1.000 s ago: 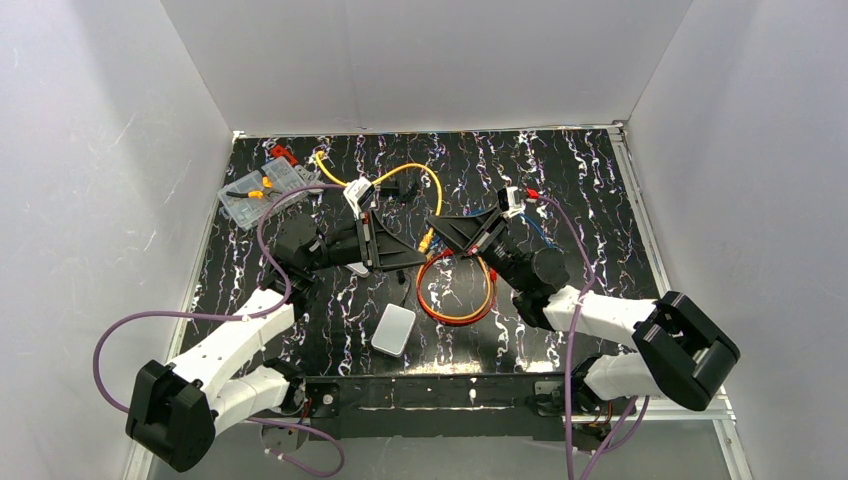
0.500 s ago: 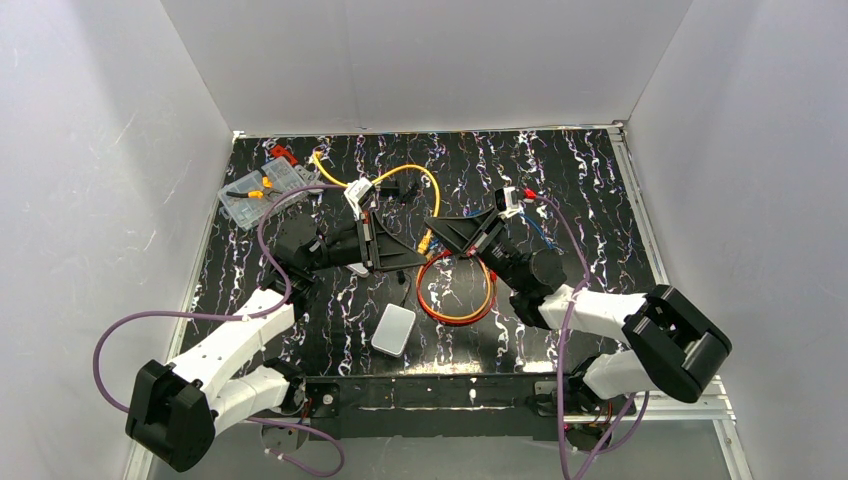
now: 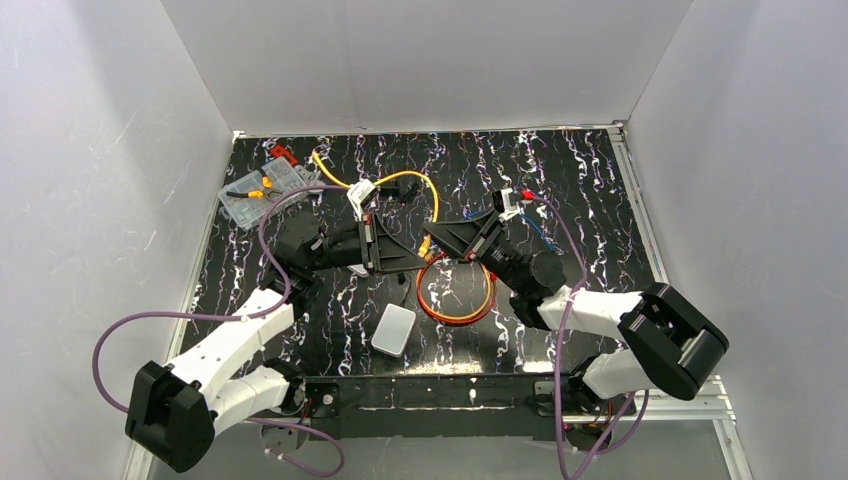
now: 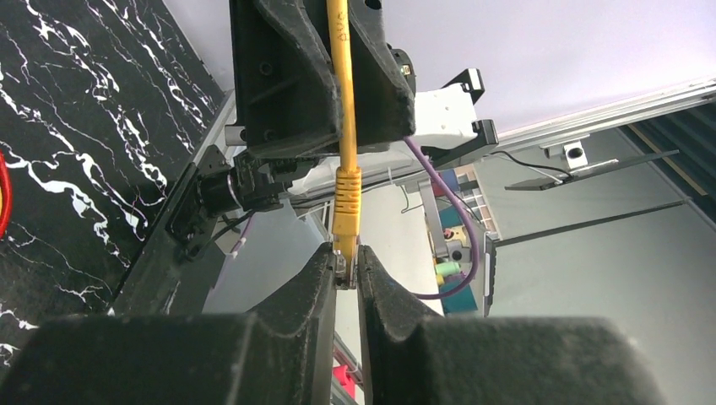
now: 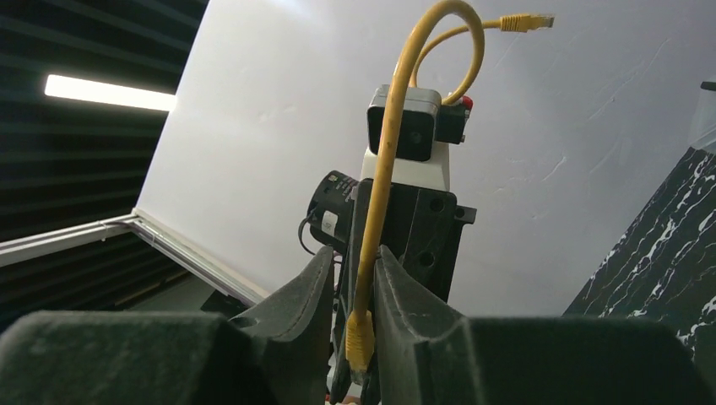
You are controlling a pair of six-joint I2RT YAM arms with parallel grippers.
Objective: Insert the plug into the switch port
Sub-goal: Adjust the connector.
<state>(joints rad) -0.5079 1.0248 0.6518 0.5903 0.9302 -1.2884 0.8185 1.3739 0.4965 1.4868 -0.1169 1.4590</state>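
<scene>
Above table (image 3: 600,180): plug (image 4: 344,202) between left fingers (image 4: 295,308)

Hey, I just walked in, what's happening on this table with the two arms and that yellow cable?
Both arms meet above the middle of the table over a yellow Ethernet cable. The left gripper pinches the tip of its plug. The cable runs between the fingers of the right gripper, but whether they clamp it is unclear. The pale grey switch lies flat near the front edge, untouched, so the plug is not yet inserted.
</scene>
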